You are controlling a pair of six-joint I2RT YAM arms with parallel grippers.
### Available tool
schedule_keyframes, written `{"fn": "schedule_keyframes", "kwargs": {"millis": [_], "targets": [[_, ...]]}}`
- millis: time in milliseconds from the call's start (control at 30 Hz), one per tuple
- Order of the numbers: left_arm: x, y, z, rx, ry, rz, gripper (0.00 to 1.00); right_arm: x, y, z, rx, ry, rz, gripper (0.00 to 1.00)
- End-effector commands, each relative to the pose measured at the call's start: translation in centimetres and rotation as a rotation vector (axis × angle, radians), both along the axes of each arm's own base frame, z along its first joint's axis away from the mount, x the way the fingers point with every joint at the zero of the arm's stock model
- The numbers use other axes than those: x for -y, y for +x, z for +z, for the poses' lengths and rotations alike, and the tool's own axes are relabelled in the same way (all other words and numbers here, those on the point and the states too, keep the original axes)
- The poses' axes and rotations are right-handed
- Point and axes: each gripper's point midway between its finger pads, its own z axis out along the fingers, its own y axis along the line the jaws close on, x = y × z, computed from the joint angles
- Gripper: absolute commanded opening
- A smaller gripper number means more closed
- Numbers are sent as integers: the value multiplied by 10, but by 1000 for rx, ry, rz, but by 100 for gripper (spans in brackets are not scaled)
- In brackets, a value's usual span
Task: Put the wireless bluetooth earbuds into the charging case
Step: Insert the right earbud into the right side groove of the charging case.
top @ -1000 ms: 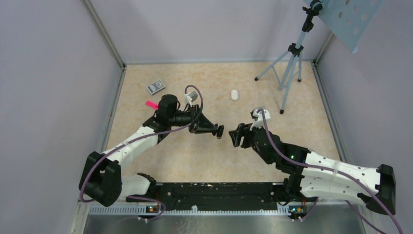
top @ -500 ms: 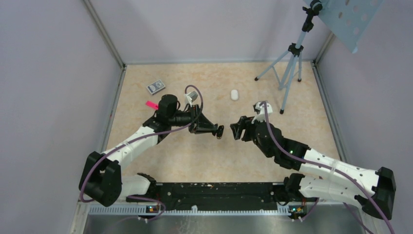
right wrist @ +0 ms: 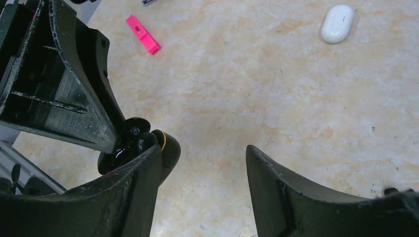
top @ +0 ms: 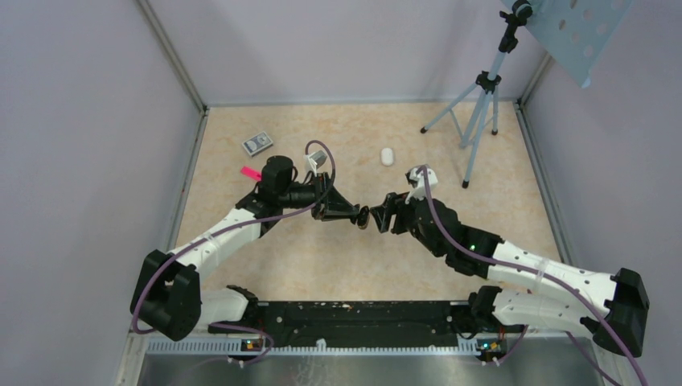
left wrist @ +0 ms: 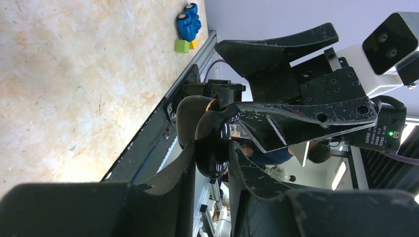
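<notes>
Black case (left wrist: 211,140) clamped in left hand (left wrist: 211,154), contents hidden.

- Beige marbled table (top: 322,249).
- White charging case (top: 388,157), far centre.
- Pink block (top: 251,173), far left, near a small grey box (top: 257,144).
- Tripod (top: 481,112), far right corner.
- Blue toy (left wrist: 189,22) touching a green block (left wrist: 181,46), at the table's edge.

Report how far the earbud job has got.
Done: left claw grips the glossy black case off the table. In hand: open right claw sits beside it. Left: no bud visibly seated; white case lies untouched.
</notes>
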Motion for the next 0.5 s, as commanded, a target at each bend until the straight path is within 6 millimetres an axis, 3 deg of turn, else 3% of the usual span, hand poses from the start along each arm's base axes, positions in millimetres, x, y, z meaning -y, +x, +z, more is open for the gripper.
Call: {"fn": "schedule_keyframes", "kwargs": {"millis": [0,267,467], "targets": [[1,4,11,40,-21,-1,0,-10,1,26,43,64,34,62],[0,3,9,39,-12,1,0,-14,-9,24,46,78,104,62],[0,3,6,32,-6,-3,0,-3,-10,22,46,82,72,61]]}}
